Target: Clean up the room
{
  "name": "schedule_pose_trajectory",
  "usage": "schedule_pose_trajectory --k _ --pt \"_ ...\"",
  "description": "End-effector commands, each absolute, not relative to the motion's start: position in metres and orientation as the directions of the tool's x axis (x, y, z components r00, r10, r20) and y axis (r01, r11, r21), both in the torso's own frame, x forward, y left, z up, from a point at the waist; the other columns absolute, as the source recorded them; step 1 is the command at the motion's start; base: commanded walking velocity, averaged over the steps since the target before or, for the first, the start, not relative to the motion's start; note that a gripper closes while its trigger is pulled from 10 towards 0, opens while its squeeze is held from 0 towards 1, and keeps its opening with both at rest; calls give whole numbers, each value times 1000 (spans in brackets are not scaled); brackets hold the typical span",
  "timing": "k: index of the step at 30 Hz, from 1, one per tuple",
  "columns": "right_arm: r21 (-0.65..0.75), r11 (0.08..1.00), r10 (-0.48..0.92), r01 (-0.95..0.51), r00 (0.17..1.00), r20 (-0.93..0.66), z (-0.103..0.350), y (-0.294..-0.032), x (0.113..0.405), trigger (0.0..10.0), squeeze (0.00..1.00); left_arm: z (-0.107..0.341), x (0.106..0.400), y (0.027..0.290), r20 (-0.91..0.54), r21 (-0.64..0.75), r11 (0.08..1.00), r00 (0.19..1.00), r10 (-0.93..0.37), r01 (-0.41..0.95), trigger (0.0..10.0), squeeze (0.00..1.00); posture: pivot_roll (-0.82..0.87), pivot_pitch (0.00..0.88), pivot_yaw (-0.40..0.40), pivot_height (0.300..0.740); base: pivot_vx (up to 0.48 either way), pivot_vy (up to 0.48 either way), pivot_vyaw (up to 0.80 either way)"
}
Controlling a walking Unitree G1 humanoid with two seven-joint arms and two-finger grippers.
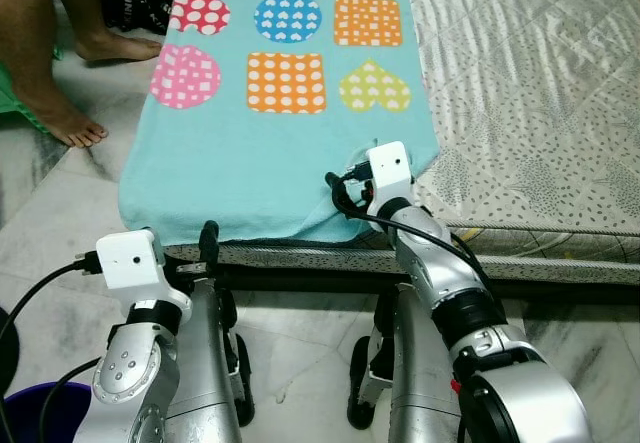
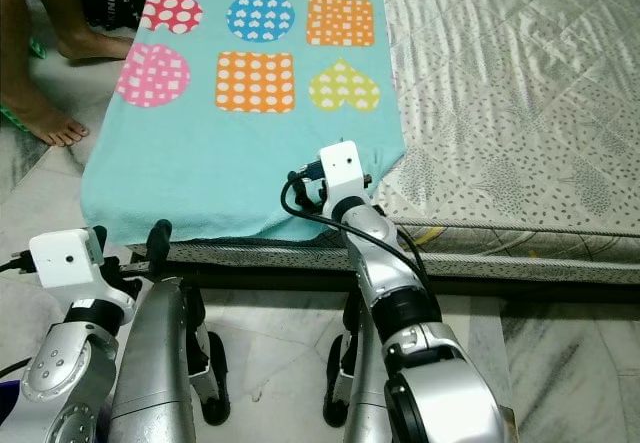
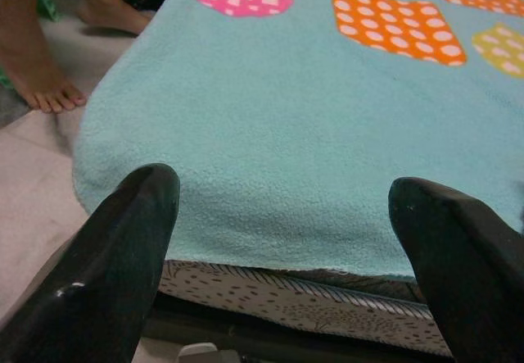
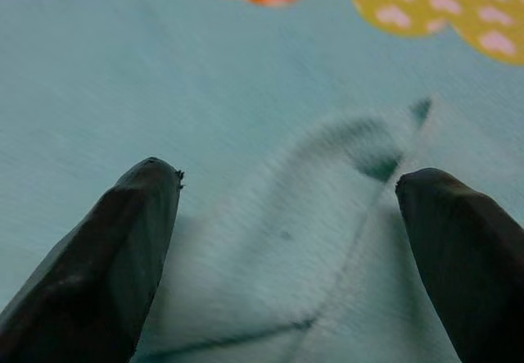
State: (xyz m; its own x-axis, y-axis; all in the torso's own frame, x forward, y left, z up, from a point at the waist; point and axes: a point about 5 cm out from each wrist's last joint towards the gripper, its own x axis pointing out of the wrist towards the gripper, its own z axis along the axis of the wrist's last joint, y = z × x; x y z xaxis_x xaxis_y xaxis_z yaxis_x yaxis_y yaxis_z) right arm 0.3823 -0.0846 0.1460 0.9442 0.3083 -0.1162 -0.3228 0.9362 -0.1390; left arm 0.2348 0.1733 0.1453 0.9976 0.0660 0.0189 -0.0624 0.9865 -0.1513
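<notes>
1. Blanket (image 1: 270, 153): turquoise fleece with dotted and heart-filled shapes in pink, orange, blue and yellow; spread over the left part of the mattress (image 1: 540, 113), its near edge hanging over the mattress front; near right corner rumpled into a raised fold (image 4: 327, 207).
2. Right gripper (image 4: 286, 240): at that rumpled corner, just above the fleece; fingers (image 4: 106, 256) wide apart, one on each side of the fold, nothing clamped between them.
3. Left gripper (image 3: 286, 240): low before the bed's front edge, facing the blanket's near left corner; fingers (image 3: 106, 273) wide apart, holding nothing, clear of the cloth.
4. Mattress: grey-white quilted cover, bare to the blanket's right.
5. Floor (image 1: 60, 223): pale marble tiles.
6. Person: bare feet (image 1: 70, 123) on the floor, left of the bed.
7. Bucket (image 1: 40, 413): dark blue, by the robot's left side.
</notes>
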Motion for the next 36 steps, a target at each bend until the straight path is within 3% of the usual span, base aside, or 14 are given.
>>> schedule_pose_trajectory --k 1,5,6,7,8,24,27,36 --pt "-167 941 268 -294 950 -162 135 -90 381 10000 0 145 232 175 7 -141 987 997 72 -70 10000 0 145 385 -63 530 0 0 0" --pt "-221 944 198 -244 958 -210 128 -100 384 10000 0 146 232 175 7 -140 988 997 72 -70 10000 0 147 386 -65 530 0 0 0" --pt "-225 945 190 -238 958 -214 128 -102 384 8667 0 146 232 175 7 -140 988 997 72 -71 10000 0 147 386 -65 530 0 0 0" --pt "-230 946 180 -229 960 -217 127 -103 384 3333 0 146 232 175 5 -140 988 997 74 -72 10000 0 148 389 -65 530 0 0 0" --pt "-233 946 174 -224 961 -217 126 -104 384 0 0 146 232 175 4 -140 987 997 74 -73 10000 0 148 389 -65 530 0 0 0" --pt "-167 976 106 -141 974 -202 124 -116 384 0 0 145 234 176 -2 -148 986 997 81 -81 10000 0 146 382 -62 530 0 0 0" --pt "-137 984 83 -111 977 -198 119 -133 379 0 0 145 234 179 -3 -156 983 995 96 -95 10000 0 139 377 -63 530 0 0 0" --pt "-118 986 94 -117 978 -185 112 -149 368 0 0 145 237 179 -2 -160 983 995 95 -94 10000 0 125 369 -57 530 0 0 0"
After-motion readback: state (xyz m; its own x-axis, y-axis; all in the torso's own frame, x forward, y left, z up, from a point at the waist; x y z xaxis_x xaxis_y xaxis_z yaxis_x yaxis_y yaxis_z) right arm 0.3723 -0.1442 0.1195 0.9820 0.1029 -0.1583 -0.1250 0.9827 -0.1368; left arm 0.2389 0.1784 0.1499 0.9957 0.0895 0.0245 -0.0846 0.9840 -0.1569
